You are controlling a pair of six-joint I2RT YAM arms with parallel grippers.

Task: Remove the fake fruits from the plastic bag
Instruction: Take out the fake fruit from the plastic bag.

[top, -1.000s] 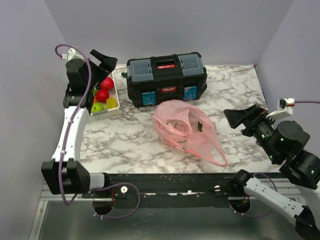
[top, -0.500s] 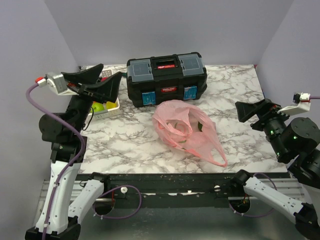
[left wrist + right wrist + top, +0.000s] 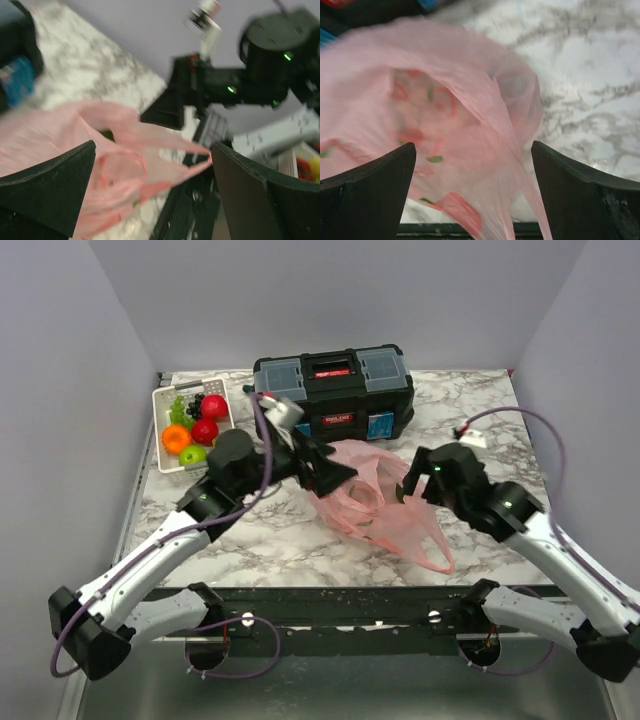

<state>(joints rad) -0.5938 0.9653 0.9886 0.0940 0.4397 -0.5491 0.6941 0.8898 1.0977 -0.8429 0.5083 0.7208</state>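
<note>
while the plastic bag (image 3: 375, 502) lies crumpled near the middle of the table (image 3: 250, 528), left tool (image 3: 325, 466) is at its left edge and right tool (image 3: 412, 478) at its right edge. both tools' jaws spread wide, gripping nothing; contact with the film unclear. fake fruits (image 3: 193, 425) sit in a white basket (image 3: 157, 430) far left, well apart from the bag. black toolbox (image 3: 333, 398) stands just behind the bag.

Left hand (image 3: 328, 466) and right hand (image 3: 410, 478) flank the plastic bag (image 3: 388, 517).
</note>
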